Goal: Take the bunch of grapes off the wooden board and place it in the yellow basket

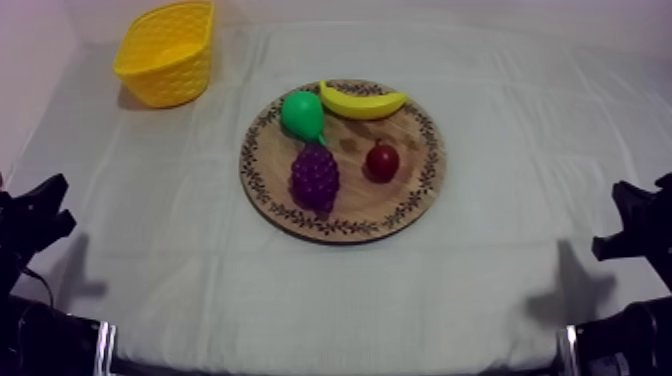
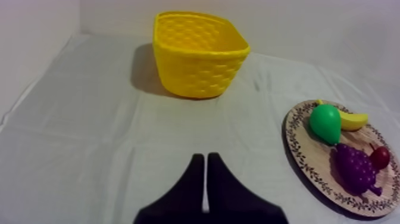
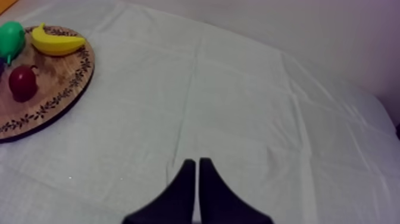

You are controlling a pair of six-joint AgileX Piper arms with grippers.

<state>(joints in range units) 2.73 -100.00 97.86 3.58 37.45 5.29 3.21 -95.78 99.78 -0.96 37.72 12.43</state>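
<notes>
Not yet begun: bunch of grapes (image 1: 314,177) untouched on the wooden board (image 1: 424,185), well apart from the yellow basket (image 1: 168,52); left gripper (image 2: 205,159) and right gripper (image 3: 197,163) both pressed together on nothing; grasp and drop pending.

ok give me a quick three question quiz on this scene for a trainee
1. True or false: the bunch of grapes lies on the wooden board.
2. Where does the yellow basket stand? A) on my left arm's side, off the board. B) on my right arm's side. C) on the board.
3. Fill in: the left gripper and the right gripper are both ___ on nothing.

Key: 1 true; 2 A; 3 shut.
</notes>
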